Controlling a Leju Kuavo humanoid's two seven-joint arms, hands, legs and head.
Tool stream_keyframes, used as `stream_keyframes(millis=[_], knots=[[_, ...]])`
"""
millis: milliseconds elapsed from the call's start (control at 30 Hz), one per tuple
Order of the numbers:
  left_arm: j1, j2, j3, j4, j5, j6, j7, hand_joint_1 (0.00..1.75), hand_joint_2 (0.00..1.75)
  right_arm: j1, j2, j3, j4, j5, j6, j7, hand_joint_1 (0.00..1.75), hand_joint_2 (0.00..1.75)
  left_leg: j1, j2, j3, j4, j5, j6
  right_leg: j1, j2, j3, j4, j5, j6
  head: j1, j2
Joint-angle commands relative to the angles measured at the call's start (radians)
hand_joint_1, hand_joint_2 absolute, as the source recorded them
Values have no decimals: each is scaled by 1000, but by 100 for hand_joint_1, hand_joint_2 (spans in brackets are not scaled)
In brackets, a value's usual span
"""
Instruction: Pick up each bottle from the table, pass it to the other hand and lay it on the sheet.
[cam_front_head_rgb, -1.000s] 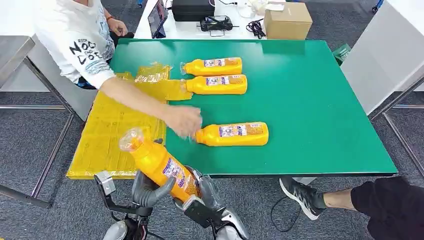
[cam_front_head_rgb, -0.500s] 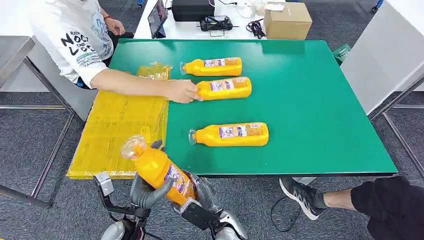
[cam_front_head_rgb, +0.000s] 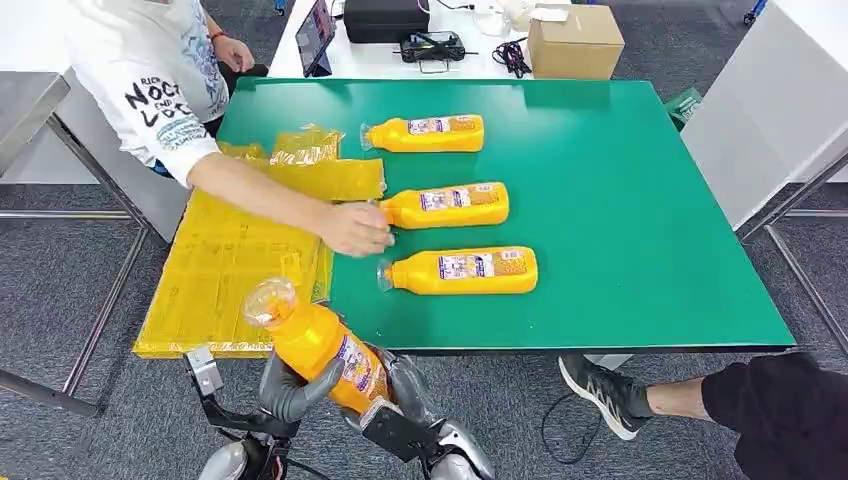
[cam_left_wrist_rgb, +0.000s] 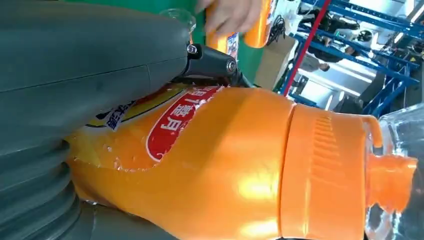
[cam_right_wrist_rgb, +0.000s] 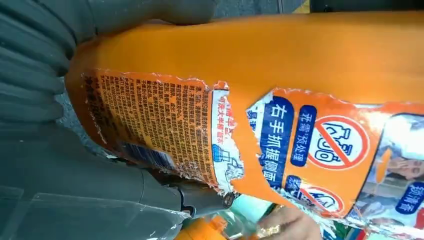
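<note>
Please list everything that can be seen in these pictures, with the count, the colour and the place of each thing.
held bottle: one, orange with clear cap, tilted, in front of the table's near edge, between both robot hands
bottles on table: three, orange, lying on their sides on the green top
sheet: one, yellow, over the table's left part
table: one, green top
cardboard box: one, brown, on the white desk behind
black devices: dark, on that desk
person's hand: one, at the middle bottle's cap
seated person's leg and shoe: dark, lower right
left hand: one, grey, grips the held bottle
right hand: one, grey, holds the bottle's base
</note>
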Motion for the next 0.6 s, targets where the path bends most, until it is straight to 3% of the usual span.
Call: stream_keyframes(millis=[33,233,267,300,367,400,467,500,600], knots=[[-36,18,-56,66,42,-52,16,175,175,-19,6,25,54,-12,4,-5,175,175,1,0,8,-1,-3,-2,1,0,8,-1,-3,-3,0,0],[-37,20,-42,71,68,-58,22,175,175,-16,5,19,50,-18,-6,-8,168,175,0,0,5,-1,-2,-1,0,0,5,-1,-2,-2,0,0],[-40,20,-34,70,68,-49,22,175,175,-14,4,14,46,-20,-15,-9,143,175,1,0,7,-1,-3,-1,1,0,7,-1,-3,-2,0,0],[-42,21,-23,66,62,-35,22,175,175,-12,5,7,41,-22,-27,-8,23,175,0,0,5,-1,-2,-1,0,0,5,-1,-2,-2,0,0],[-49,24,-11,57,63,-31,21,175,175,-13,4,1,33,-24,-34,-5,23,175,1,0,5,-1,-2,-1,1,0,5,-1,-2,-2,0,0],[-49,24,-11,57,63,-31,21,175,175,-13,4,1,33,-24,-34,-5,0,175,0,0,3,-1,-1,-1,0,0,3,-1,-1,-1,0,0],[-39,14,20,38,56,-3,20,175,175,-5,9,-20,14,-33,-64,14,0,175,1,1,8,-1,-3,-2,1,0,8,-1,-3,-3,0,0],[-41,13,37,27,53,13,14,175,175,-6,10,-31,4,-39,-76,22,0,0,1,1,6,0,-2,-1,1,1,6,-1,-2,-2,0,0],[-49,10,103,-13,45,50,19,175,175,14,-3,-58,-94,-58,-83,36,0,0,1,1,6,0,-3,-2,1,1,5,0,-2,-3,0,0]])
